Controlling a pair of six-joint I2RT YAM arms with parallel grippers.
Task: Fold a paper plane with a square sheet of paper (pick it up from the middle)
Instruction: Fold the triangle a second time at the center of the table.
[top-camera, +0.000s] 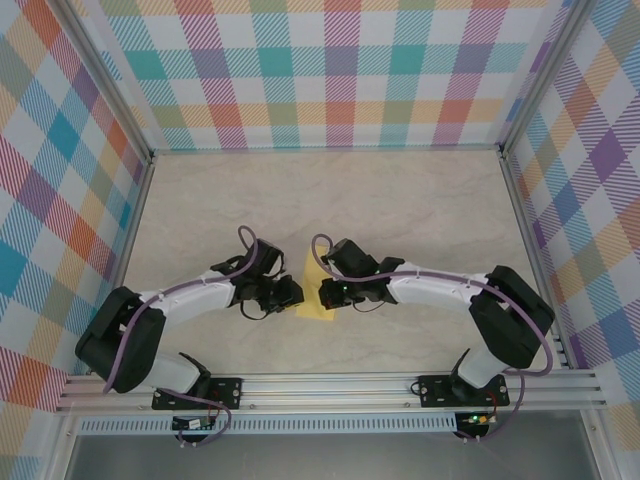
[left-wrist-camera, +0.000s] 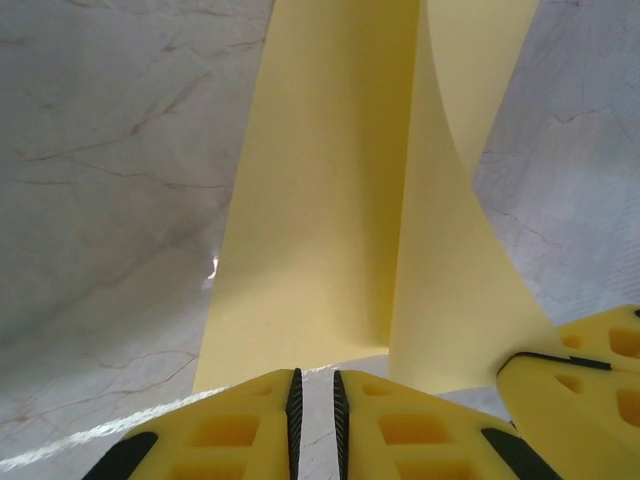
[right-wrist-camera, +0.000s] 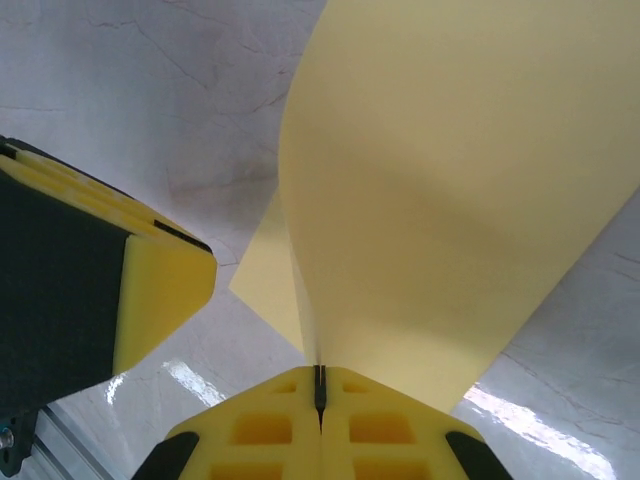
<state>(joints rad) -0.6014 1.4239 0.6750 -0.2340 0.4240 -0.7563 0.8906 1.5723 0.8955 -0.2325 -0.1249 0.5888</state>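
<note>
Square sheet of paper (top-camera: 313, 292) held half-raised between the two pincers
Right pincer (right-wrist-camera: 320, 372) is clamped shut on the sheet's edge and holds that half up in a curve, probably to fold it over. The other half lies flat on the worktop (left-wrist-camera: 100, 150) just ahead of the left pincer (left-wrist-camera: 315, 378), whose jaws stand a slit apart, gripping nothing.

The square sheet of paper (top-camera: 315, 308) lies on the surface (top-camera: 400, 200), between the left claw (top-camera: 291, 293) on its left and the right claw (top-camera: 326, 293) on its right. Its right part seems raised off the surface.
</note>
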